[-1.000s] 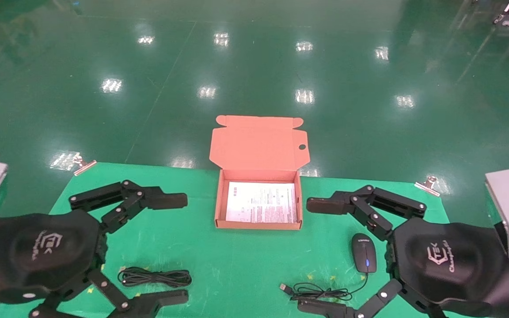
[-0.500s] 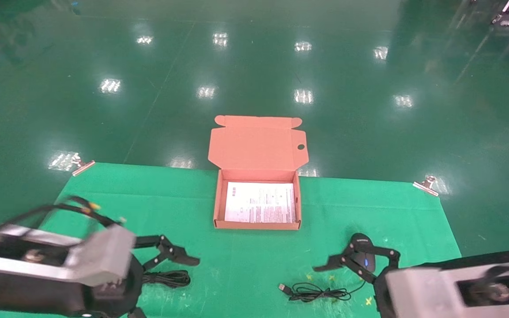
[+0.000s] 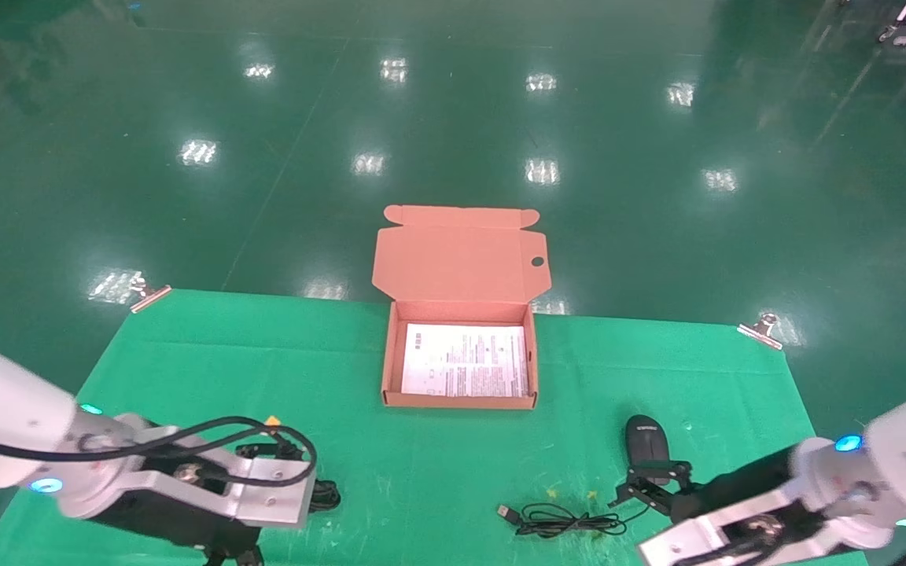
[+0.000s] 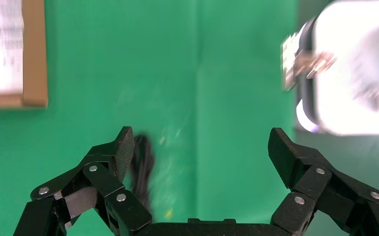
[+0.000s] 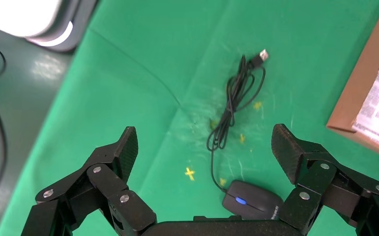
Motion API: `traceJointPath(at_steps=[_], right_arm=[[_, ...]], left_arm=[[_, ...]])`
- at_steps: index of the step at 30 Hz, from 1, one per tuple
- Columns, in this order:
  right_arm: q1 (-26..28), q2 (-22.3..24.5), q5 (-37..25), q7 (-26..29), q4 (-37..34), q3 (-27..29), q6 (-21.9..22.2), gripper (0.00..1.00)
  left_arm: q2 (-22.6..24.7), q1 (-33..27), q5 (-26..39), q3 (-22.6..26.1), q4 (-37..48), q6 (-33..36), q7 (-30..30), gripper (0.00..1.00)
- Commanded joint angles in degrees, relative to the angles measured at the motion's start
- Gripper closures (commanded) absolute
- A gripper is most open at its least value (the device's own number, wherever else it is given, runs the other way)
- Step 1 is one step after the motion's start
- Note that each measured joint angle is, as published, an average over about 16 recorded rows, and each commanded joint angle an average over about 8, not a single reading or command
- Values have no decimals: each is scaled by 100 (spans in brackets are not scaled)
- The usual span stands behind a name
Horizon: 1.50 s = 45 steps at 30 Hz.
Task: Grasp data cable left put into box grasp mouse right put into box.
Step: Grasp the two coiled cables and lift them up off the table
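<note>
The salmon-orange box (image 3: 459, 401) sits open at mid-table, lid (image 3: 461, 255) folded back, a printed sheet inside. Only an end of the black data cable (image 3: 329, 495) shows past my left wrist; in the left wrist view the cable (image 4: 142, 167) lies just inside one finger of my open left gripper (image 4: 201, 147). The black mouse (image 3: 647, 440) with its blue-lit wheel rests on the mat at the right, its thin USB cord (image 3: 563, 519) bundled beside it. My right gripper (image 5: 204, 140) hangs open above the mouse (image 5: 251, 201), holding nothing.
A green mat (image 3: 453, 464) covers the table, clipped at both far corners (image 3: 150, 295). Beyond the far edge is glossy green floor. The box corner (image 4: 30, 64) shows off to one side in the left wrist view. Small yellow marks (image 5: 190, 173) dot the mat.
Both arms have dropped from close in front of the head camera to low over the mat, the left over the data cable, the right over the mouse. Nothing on the table moved.
</note>
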Motion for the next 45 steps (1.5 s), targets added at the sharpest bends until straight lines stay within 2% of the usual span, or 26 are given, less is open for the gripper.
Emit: traceJointPath(at_steps=[1, 9, 20, 29, 40, 41, 42, 43, 45], right_arm=[[-20, -109, -269, 16, -2, -140, 116, 0], [-419, -362, -1159, 354, -10, -320, 934, 0], [-1000, -615, -1972, 953, -97, -417, 1852, 0], [-1177, -840, -2281, 1311, -285, -436, 2162, 0], [-1230, -1169, -2422, 1236, -896, -516, 2377, 0], [-1233, -1206, -2439, 1219, -967, -527, 2402, 0], [-1237, -1243, -2456, 1203, -1037, -537, 2427, 0], [-1239, -1276, -2470, 1186, -1100, -546, 2448, 9], [-1244, -1334, -2499, 1158, -1211, -563, 2488, 34]], left_arm=[[140, -34, 418, 198, -15, -60, -110, 0], [494, 169, 1303, 542, 320, -395, -580, 0], [1038, 258, 1924, 674, 1467, -1072, -807, 0], [1420, 135, 2181, 724, 2559, -1522, -576, 0], [1734, 22, 2080, 666, 3781, -1928, -32, 0], [1757, 20, 2056, 656, 3874, -1957, 21, 4], [1778, 20, 2030, 644, 3967, -1983, 76, 13], [1795, 20, 2001, 632, 4050, -2004, 128, 25], [1823, 20, 1952, 610, 4198, -2042, 227, 50]])
